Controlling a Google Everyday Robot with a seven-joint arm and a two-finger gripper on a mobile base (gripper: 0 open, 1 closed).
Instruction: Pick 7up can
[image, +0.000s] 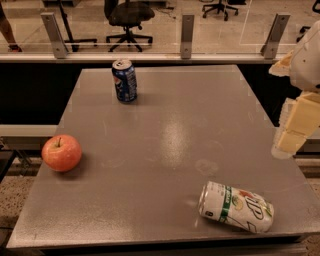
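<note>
1. The 7up can (236, 207) lies on its side at the near right of the worktop (165, 130).
2. The gripper (286, 146) hangs further right, apart from it; it is open.
3. Best lowered over the can, closing across its round body.

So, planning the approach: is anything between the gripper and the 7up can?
Nothing visible does. The gripper hangs at the right edge of the table, behind and to the right of the 7up can, which lies on its side near the front edge. The Pepsi can and apple sit far off to the left.
</note>
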